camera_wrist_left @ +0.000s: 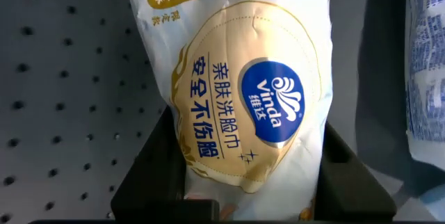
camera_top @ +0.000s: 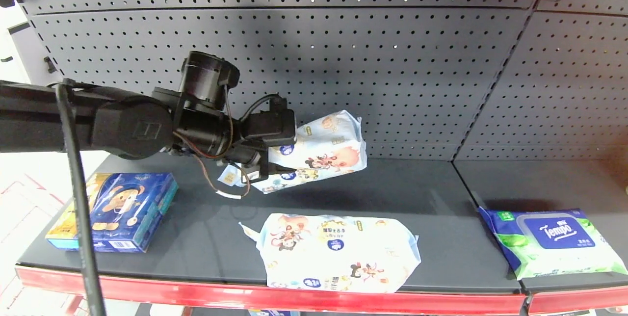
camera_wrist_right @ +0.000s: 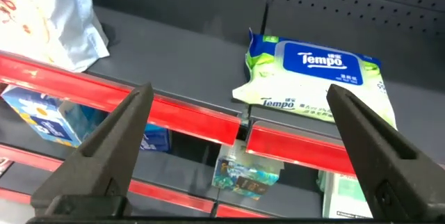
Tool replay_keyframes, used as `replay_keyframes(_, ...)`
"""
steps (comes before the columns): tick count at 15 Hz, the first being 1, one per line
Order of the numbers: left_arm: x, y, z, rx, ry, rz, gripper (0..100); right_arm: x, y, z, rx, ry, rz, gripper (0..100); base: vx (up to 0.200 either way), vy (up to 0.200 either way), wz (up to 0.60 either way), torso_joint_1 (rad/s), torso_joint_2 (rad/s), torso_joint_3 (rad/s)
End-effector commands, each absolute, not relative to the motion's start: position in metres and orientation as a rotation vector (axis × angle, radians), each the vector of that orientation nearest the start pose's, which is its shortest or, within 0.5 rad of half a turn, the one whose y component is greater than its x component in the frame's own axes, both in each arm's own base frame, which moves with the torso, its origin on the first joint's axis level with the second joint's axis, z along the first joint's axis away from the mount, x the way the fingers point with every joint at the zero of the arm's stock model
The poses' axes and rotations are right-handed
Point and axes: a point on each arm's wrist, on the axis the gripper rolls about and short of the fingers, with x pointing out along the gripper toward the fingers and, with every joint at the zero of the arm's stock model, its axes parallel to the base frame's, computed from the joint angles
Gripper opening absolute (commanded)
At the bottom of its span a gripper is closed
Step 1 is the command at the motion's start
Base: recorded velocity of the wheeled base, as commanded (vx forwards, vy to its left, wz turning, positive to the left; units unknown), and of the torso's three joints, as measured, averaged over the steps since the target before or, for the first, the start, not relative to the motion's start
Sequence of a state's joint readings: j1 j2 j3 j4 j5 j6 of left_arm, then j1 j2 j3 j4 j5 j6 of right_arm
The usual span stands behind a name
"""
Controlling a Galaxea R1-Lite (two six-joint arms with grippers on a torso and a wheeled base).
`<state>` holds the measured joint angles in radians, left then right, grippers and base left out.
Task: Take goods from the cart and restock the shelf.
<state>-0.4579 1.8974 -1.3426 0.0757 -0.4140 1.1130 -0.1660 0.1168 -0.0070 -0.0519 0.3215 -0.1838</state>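
Note:
My left gripper is shut on a white wet-wipe pack with cartoon print, holding it in the air above the dark shelf board, close to the pegboard back. In the left wrist view the same pack stands between the black fingers. A second cartoon-print pack lies flat near the shelf's front edge, below the held one. My right gripper is open with nothing in it, in front of the shelf's red edge, facing a green and blue wipe pack.
A blue box with a cartoon figure lies at the shelf's left end. The green and blue wipe pack lies on the right section. A perforated back panel closes the rear. Lower shelves hold more goods.

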Motion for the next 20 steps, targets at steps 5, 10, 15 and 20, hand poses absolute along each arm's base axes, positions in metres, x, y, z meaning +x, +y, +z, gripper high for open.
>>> replay_keyframes(5, 0.324, -0.2, 0.184, 1.037, 0.133, -1.177, 0, -0.015, 0.01, 0.083, -0.172, 0.032, 0.156, 100, 0.0, 0.0, 0.0, 0.0, 0.0, 0.0)
replay_keyframes(10, 0.324, -0.212, 0.181, 1.054, 0.16, -1.198, 0, -0.015, 0.009, 0.083, -0.172, 0.033, 0.151, 100, 0.0, 0.0, 0.0, 0.0, 0.0, 0.0)
replay_keyframes(15, 0.326, -0.217, 0.173, 1.06, 0.18, -1.204, 0, -0.015, 0.009, 0.083, -0.172, 0.033, 0.151, 100, 0.0, 0.0, 0.0, 0.0, 0.0, 0.0)
replay_keyframes(20, 0.33, -0.219, 0.172, 1.064, 0.18, -1.2, 0, -0.015, 0.009, 0.083, -0.172, 0.032, 0.153, 100, 0.0, 0.0, 0.0, 0.0, 0.0, 0.0)
